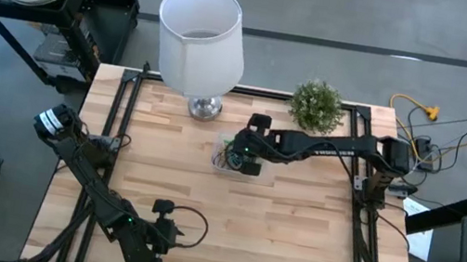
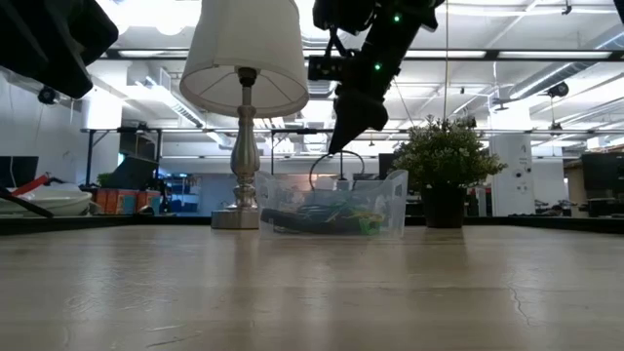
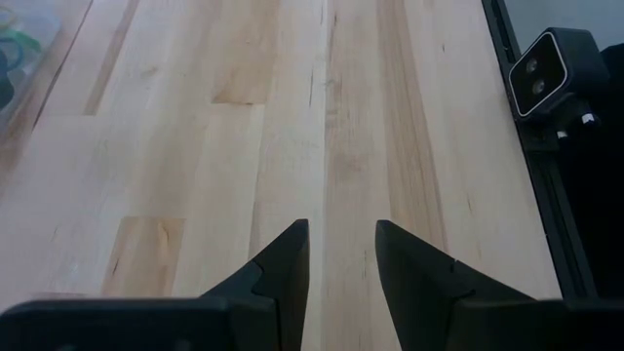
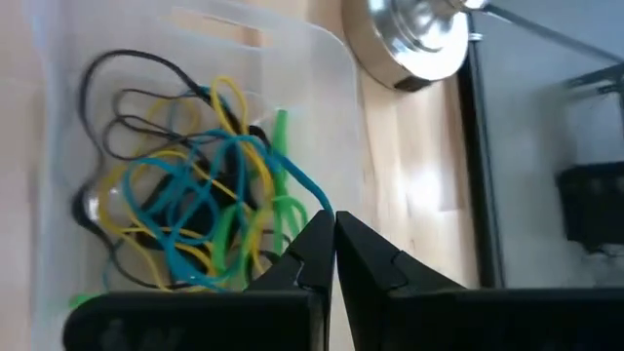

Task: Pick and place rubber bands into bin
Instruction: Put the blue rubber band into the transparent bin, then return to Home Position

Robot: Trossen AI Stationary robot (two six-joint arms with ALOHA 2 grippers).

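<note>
The clear plastic bin (image 1: pixel 231 159) sits just in front of the lamp's silver base (image 1: pixel 204 108), and a tangle of rubber bands (image 4: pixel 190 210) in blue, yellow, green and black lies inside it. The right gripper (image 4: pixel 333 229) hangs above the bin, its fingers pressed together; a blue band runs up to the fingertips, though whether it is pinched I cannot tell. The left gripper (image 3: pixel 341 255) waits well away from the bin near the table's (image 1: pixel 292 234) front edge, jaws apart and empty.

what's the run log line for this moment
right gripper: shut, over bin | rubber bands: in bin | left gripper: open, waiting near table's front edge
</note>
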